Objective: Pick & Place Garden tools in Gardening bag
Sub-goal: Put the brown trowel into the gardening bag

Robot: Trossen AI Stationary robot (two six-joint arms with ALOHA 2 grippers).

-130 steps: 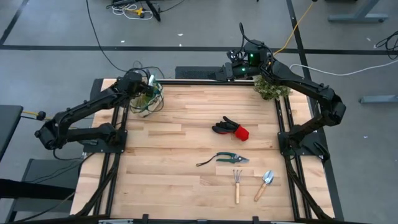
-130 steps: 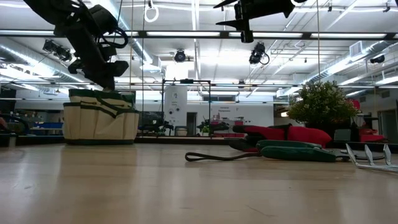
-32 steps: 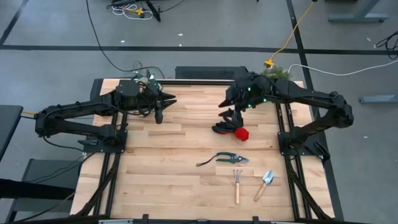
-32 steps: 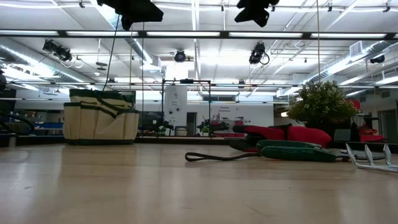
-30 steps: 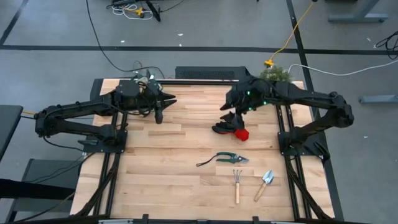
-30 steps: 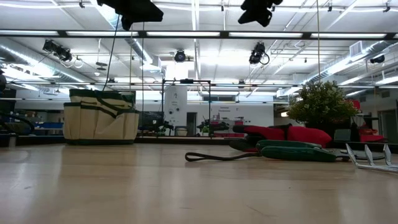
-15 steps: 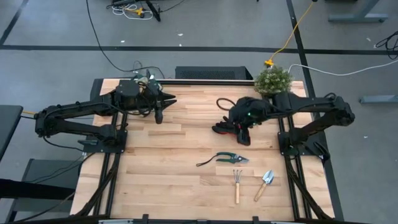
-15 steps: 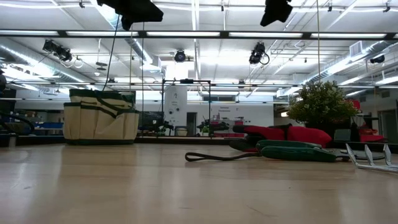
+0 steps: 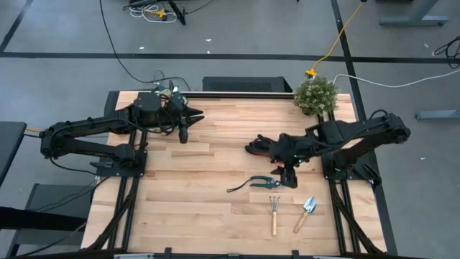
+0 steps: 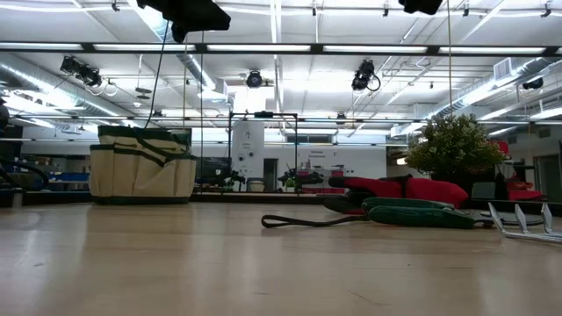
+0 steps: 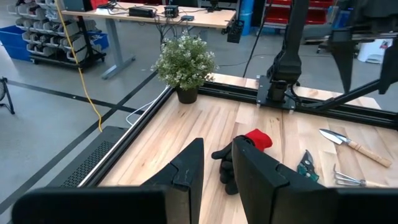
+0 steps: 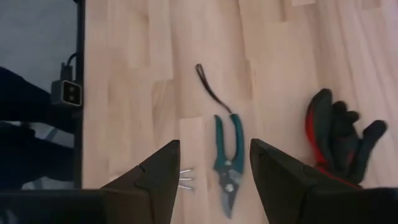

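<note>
The pruning shears point(image 9: 267, 183), with dark green handles and a black loop, lie flat on the wooden table. My right gripper point(image 9: 290, 177) hangs open above them, touching nothing. In the right wrist view the shears point(image 12: 227, 158) show between its fingers. The black-and-red gloves point(image 9: 260, 147) lie just beyond. The wooden-handled rake point(image 9: 274, 214) and the trowel point(image 9: 307, 212) lie near the front edge. The beige bag point(image 10: 140, 167) stands at the far left, mostly hidden under my left arm in the high view. My left gripper point(image 9: 190, 124) is nearly closed and empty beside it.
A bushy green plant point(image 9: 315, 93) stands at the table's far right corner. Bare wood lies between the bag and the gloves, and along the table's near left point(image 9: 187, 208). Black frame rails point(image 9: 327, 151) run along both sides.
My right gripper has gone from above the gloves toward the table's near edge. It now hangs over the pruning shears. It has stayed open. The gloves lie where they were.
</note>
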